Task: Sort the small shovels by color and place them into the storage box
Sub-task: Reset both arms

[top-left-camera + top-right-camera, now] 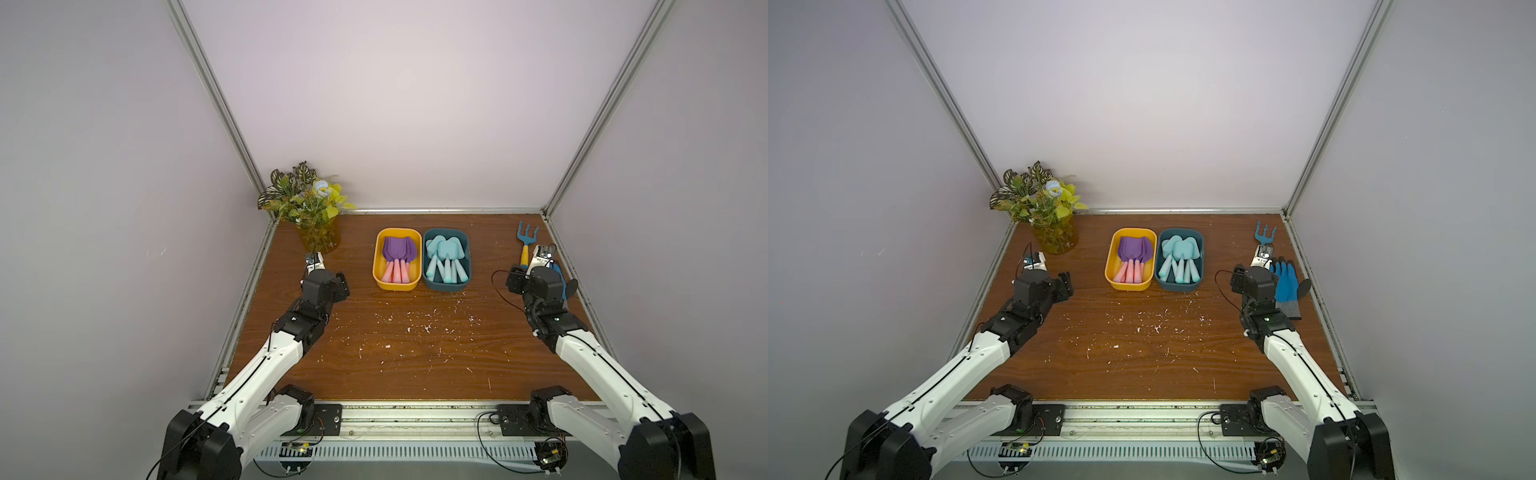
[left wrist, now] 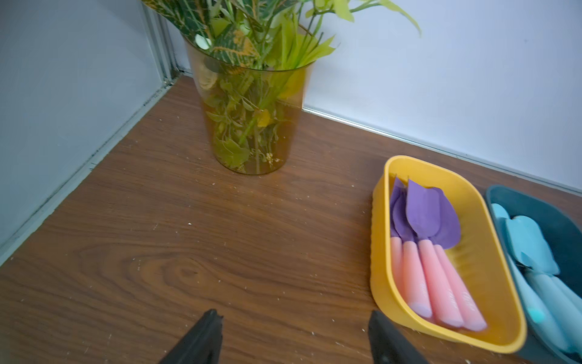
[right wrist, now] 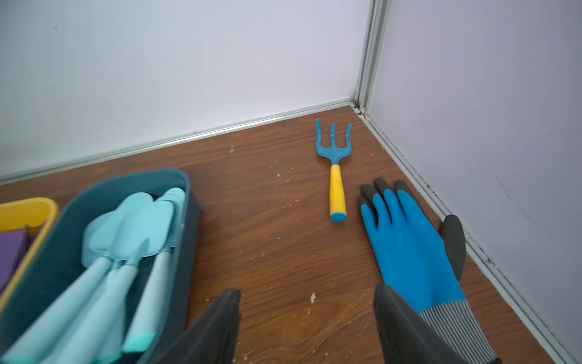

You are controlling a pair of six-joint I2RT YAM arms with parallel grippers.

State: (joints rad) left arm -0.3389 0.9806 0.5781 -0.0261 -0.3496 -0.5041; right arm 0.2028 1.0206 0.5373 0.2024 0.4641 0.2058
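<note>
Several purple small shovels with pink handles lie in the yellow storage box at the back middle of the table. Right beside it, several light-blue small shovels lie in the dark teal storage box. My left gripper hovers left of the yellow box, open and empty in the left wrist view. My right gripper is to the right of the teal box, open over bare wood with nothing between its fingers.
An amber vase of artificial plants stands in the back left corner, just beyond my left gripper. A blue rake with a yellow handle and a blue glove lie along the right wall. White crumbs dot the table's middle.
</note>
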